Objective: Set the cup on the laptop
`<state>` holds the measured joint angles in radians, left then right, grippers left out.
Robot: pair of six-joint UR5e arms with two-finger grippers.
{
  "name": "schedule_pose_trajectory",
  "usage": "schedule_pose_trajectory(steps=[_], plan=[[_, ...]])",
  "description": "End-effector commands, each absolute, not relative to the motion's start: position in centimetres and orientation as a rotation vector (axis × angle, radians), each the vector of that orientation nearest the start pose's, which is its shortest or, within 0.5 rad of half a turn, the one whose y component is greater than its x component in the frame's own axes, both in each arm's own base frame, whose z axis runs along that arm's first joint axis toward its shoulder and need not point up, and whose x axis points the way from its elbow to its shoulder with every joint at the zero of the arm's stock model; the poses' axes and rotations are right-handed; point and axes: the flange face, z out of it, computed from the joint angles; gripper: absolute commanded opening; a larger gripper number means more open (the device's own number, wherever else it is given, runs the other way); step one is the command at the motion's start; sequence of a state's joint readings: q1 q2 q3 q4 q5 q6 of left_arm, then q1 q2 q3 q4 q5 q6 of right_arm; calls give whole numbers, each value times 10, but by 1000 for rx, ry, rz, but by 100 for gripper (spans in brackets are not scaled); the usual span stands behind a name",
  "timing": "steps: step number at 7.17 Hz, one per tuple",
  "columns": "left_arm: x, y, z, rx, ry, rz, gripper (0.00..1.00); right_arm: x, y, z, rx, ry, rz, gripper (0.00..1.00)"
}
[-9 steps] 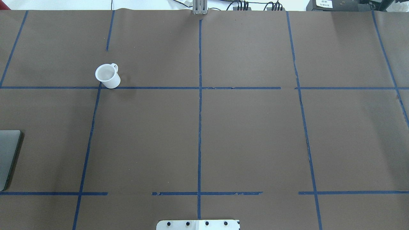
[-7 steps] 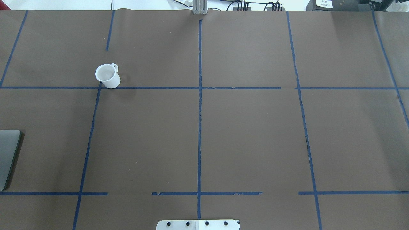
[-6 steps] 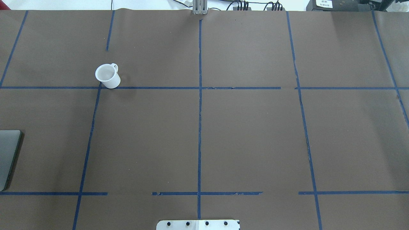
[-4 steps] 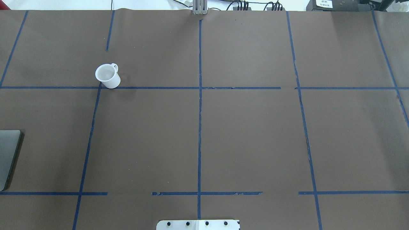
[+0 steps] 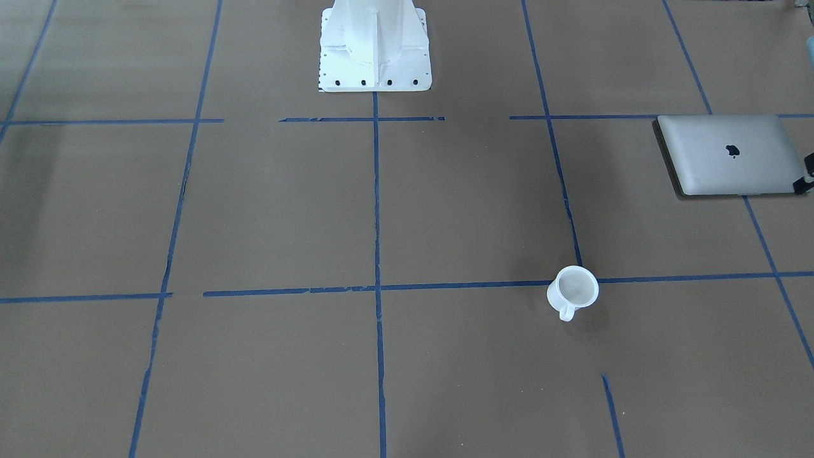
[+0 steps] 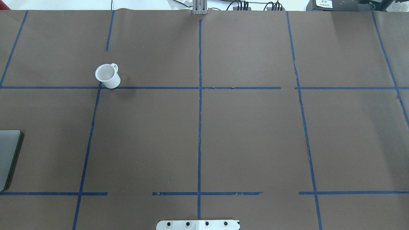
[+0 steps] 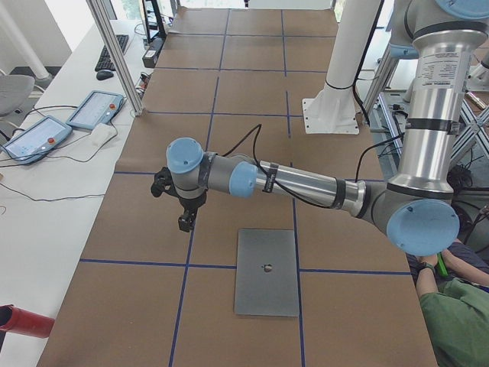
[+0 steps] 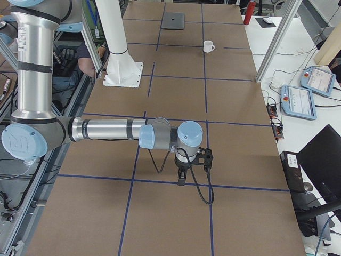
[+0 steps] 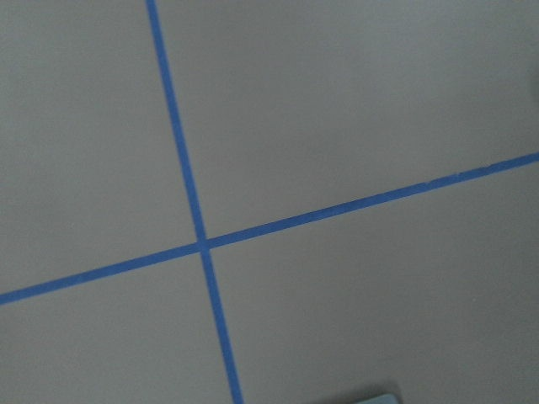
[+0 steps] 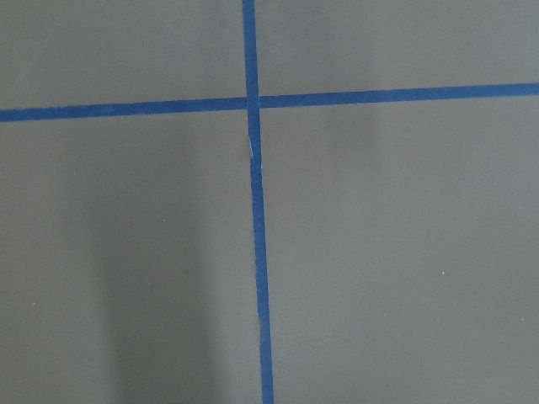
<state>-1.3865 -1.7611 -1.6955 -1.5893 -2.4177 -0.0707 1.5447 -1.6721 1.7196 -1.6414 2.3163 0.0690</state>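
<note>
One cup [image 5: 573, 290], one laptop [image 5: 731, 154] (well apart)

The bench [image 6: 249, 134] is covered in brown paper marked into squares with blue tape [image 6: 199, 127]. A white cup [image 6: 107, 76] stands upright on a tape crossing, far left. A closed silver laptop [image 5: 731, 154] lies flat at the left end, nearer, well apart from the cup.
</note>
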Motion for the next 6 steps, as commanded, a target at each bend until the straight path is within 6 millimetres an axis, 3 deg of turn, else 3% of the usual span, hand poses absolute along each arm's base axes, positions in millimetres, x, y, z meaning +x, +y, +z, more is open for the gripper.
schedule_pose_trajectory(steps=[1,2,4,5,6], plan=[[154,-600,409,170,903,265,100,54,-448,642,-57,-744,50,100],[183,-614,383,169,892,244,100,54,-448,642,-57,-744,50,100],[215,-670,340,141,902,178,100,54,-448,642,-57,-744,50,100],[235,-700,335,114,891,176,100,54,-448,642,-57,-744,50,100],[261,-699,344,132,844,198,100,54,-448,642,-57,-744,50,100]])
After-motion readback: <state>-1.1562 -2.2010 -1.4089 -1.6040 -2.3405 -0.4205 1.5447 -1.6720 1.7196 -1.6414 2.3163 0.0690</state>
